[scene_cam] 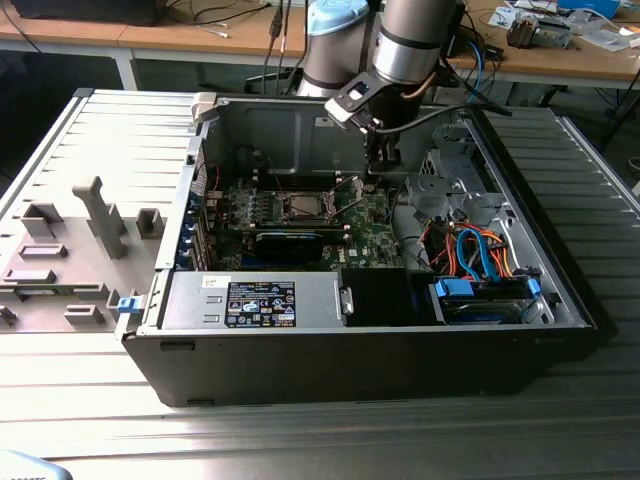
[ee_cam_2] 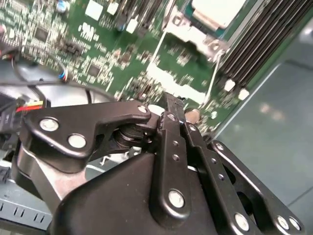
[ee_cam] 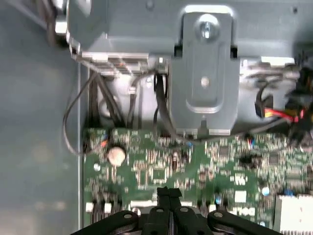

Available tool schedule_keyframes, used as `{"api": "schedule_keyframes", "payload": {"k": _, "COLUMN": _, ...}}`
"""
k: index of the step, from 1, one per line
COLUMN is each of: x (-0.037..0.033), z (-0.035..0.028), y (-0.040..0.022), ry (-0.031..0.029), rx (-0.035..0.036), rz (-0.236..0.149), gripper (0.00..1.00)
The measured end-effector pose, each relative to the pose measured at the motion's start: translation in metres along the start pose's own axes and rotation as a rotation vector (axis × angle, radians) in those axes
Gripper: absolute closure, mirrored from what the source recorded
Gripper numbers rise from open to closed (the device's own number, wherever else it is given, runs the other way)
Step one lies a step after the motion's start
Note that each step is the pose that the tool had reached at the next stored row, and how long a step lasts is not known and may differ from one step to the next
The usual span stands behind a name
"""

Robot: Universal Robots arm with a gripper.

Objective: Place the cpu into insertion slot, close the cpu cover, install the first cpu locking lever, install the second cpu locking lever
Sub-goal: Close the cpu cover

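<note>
Inside the open computer case [scene_cam: 560,300], the insertion slot [scene_cam: 303,207] sits on the green circuit board [scene_cam: 375,245]. In the second wrist view the cpu [ee_cam_2: 217,10] shows as a pale silvery square lying in the slot, and the silvery cpu cover [ee_cam_2: 193,34] frames it. Two thin wire levers [ee_cam_2: 157,46] run along the slot's sides. My gripper [scene_cam: 380,165] hangs just above the board, off to the exterior view's right of the slot. Its black fingers [ee_cam_2: 168,112] are shut together with nothing between them, and the first wrist view shows the same gripper [ee_cam: 168,193].
A grey metal bracket [ee_cam: 205,73] and black cables [ee_cam: 161,107] lie beyond the board edge. A coin battery [ee_cam: 116,155] sits on the board. Orange and blue cables [scene_cam: 475,255] and a drive bay fill the case's right side. A grey parts fixture [scene_cam: 70,240] stands outside the case.
</note>
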State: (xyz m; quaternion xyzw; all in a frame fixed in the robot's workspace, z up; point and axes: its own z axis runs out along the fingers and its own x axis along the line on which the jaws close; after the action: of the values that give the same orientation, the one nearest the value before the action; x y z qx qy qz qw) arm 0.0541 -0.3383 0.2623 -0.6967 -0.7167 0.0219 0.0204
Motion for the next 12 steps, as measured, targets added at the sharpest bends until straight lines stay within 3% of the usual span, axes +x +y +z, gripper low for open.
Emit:
{"api": "schedule_keyframes", "payload": {"k": 3, "x": -0.0003, "z": 0.0027, "y": 0.0145, "ry": 0.0007, "rx": 0.0075, "rz": 0.000, "gripper": 0.89}}
{"api": "schedule_keyframes", "payload": {"k": 6, "x": 0.0004, "z": 0.0073, "y": 0.0164, "ry": 0.0010, "rx": 0.0083, "rz": -0.003, "gripper": 0.89}}
{"api": "schedule_keyframes", "payload": {"k": 9, "x": 0.0025, "z": 0.0127, "y": 0.0100, "ry": 0.0036, "rx": 0.0082, "rz": -0.005, "gripper": 0.89}}
{"api": "schedule_keyframes", "payload": {"k": 12, "x": 0.0042, "z": 0.0161, "y": -0.0053, "ry": 0.0074, "rx": 0.0081, "rz": -0.005, "gripper": 0.89}}
